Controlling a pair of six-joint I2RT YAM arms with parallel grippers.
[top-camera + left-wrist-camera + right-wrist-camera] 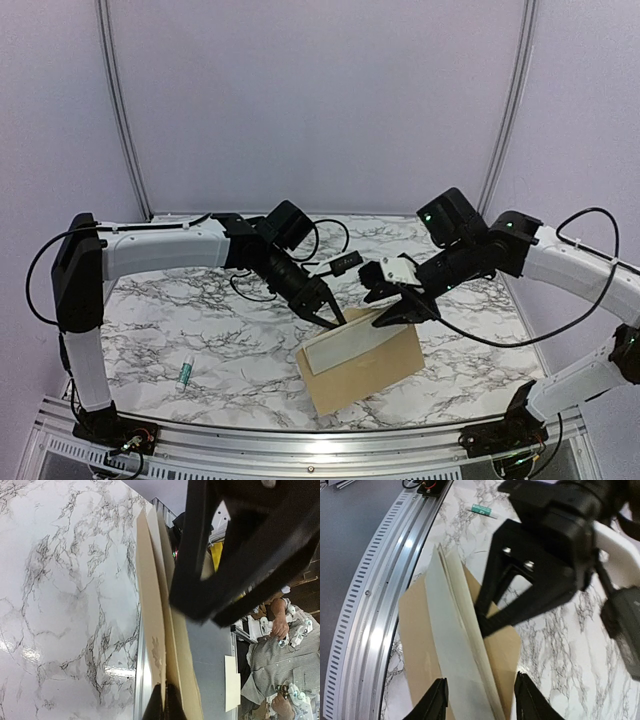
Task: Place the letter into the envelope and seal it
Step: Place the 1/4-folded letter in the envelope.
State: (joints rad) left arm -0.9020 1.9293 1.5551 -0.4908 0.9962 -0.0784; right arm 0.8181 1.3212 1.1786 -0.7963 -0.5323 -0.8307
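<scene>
Tabletop (200, 320), marble-veined, under envelope (370, 378); lilac walls (300, 100)

Your widest open run is the left half of the white, grey-veined marble table (190, 315); only a small green-and-white tube (185, 373) lies there, near the front. The envelope (370, 378), a flat tan-brown paper rectangle, takes up the front centre. The letter (350, 346), a thin cream-white sheet, stands up from it like a low wall. The left gripper (337, 320), pinched on the envelope's upper edge, bars the left-rear approach. The right gripper (402, 312) hangs with jaws apart just over the sheet from the right. A small black box (347, 265) on looped cables sits behind them. A ribbed metal rail (250, 432) edges the front.
</scene>
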